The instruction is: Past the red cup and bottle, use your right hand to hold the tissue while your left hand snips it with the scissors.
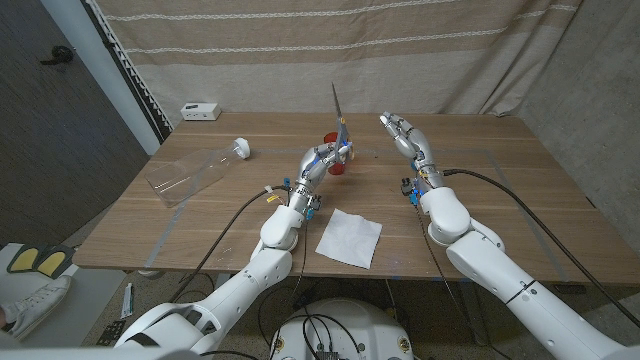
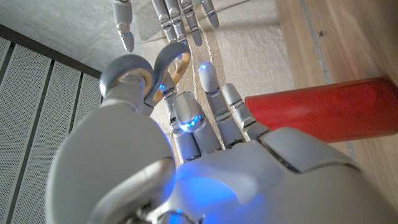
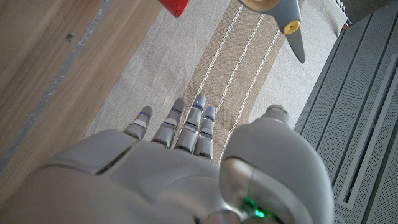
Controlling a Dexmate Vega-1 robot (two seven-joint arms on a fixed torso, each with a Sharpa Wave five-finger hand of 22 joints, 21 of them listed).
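Left hand [image 1: 322, 160] grips scissors [image 1: 338, 112], blades upright, beside red cup [image 1: 333, 164]; right hand [image 1: 405, 135] spread, holding nothing; tissue [image 1: 349, 237] flat at near table edge, nearer than both hands

The tissue [image 1: 349, 237] lies on the table [image 1: 500, 190] near its front edge between the two arms, the cup [image 1: 335, 163] behind it by the left hand [image 1: 325, 160], the bottle [image 1: 195, 173] lying far left, and a small box [image 1: 201, 111] at the back-left corner.
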